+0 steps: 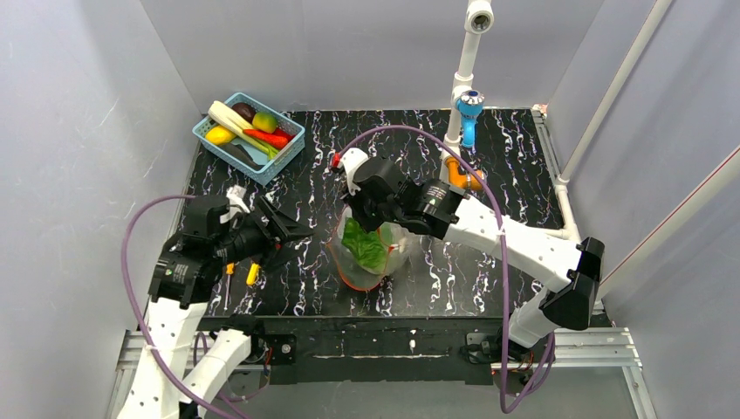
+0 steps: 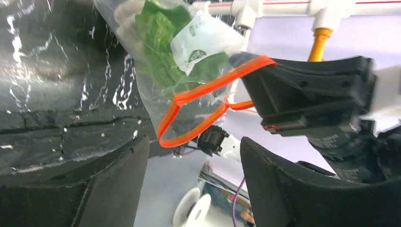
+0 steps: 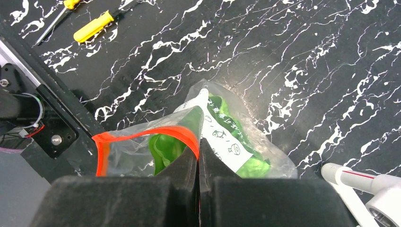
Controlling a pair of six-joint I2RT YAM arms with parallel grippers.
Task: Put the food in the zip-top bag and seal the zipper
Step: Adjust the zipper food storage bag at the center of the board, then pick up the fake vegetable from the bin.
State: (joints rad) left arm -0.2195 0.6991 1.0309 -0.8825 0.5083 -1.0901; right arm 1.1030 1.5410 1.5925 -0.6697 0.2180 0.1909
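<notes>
The clear zip-top bag (image 1: 375, 253) stands at mid-table with the green lettuce (image 1: 365, 244) inside. Its red zipper (image 2: 208, 87) gapes in an open loop. My right gripper (image 3: 198, 153) is shut on one side of the red strip (image 3: 142, 135) and holds the bag's mouth up; it also shows in the top view (image 1: 373, 220). My left gripper (image 2: 194, 184) is open and empty, just left of the bag, its fingers (image 2: 113, 184) facing the mouth. The lettuce shows through the plastic in the right wrist view (image 3: 163, 146). I cannot make out the garlic piece.
A blue basket (image 1: 249, 135) with a leek, a red chili and other toy foods stands at the back left. Two yellow-handled screwdrivers (image 1: 253, 273) lie near the left arm. A white pipe stand (image 1: 462, 87) with blue and orange fittings rises at the back.
</notes>
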